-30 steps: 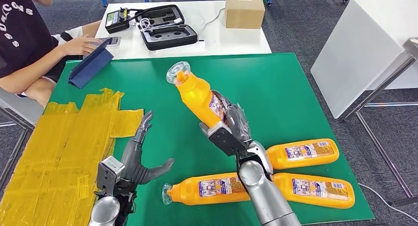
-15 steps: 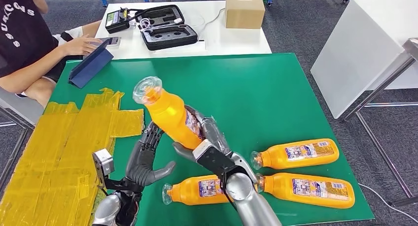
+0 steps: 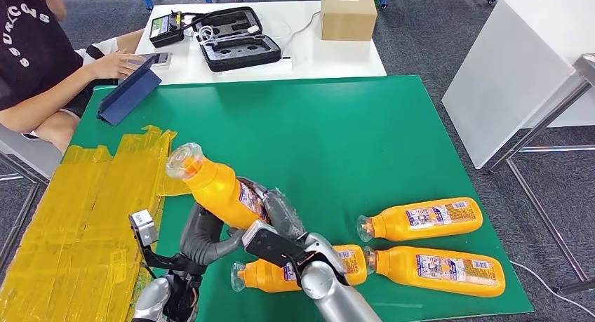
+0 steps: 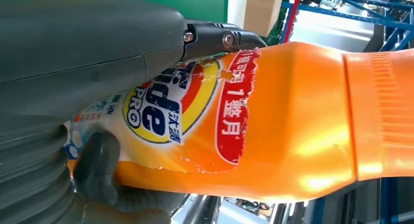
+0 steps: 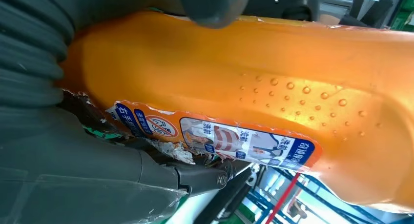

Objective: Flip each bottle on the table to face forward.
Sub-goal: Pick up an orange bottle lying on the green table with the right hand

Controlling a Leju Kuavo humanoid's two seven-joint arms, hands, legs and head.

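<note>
Cardboard box [image 3: 348, 13], open black case [image 3: 238, 38] on white table [image 3: 337, 59]; blue tablet [image 3: 128, 90]; yellow tape patch [image 3: 84, 217]; seated person [image 3: 35, 62].

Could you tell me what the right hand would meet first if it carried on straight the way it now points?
Probably the yellow tape patch. The right hand points up-left, holding the raised bottle, whose cap leads over the patch's edge. Depth is unclear, so it might pass above.

Both arms meet low and centre — right hand [image 3: 277, 227] wrapped around one raised orange bottle [image 3: 214, 187], left hand open beside it.
</note>
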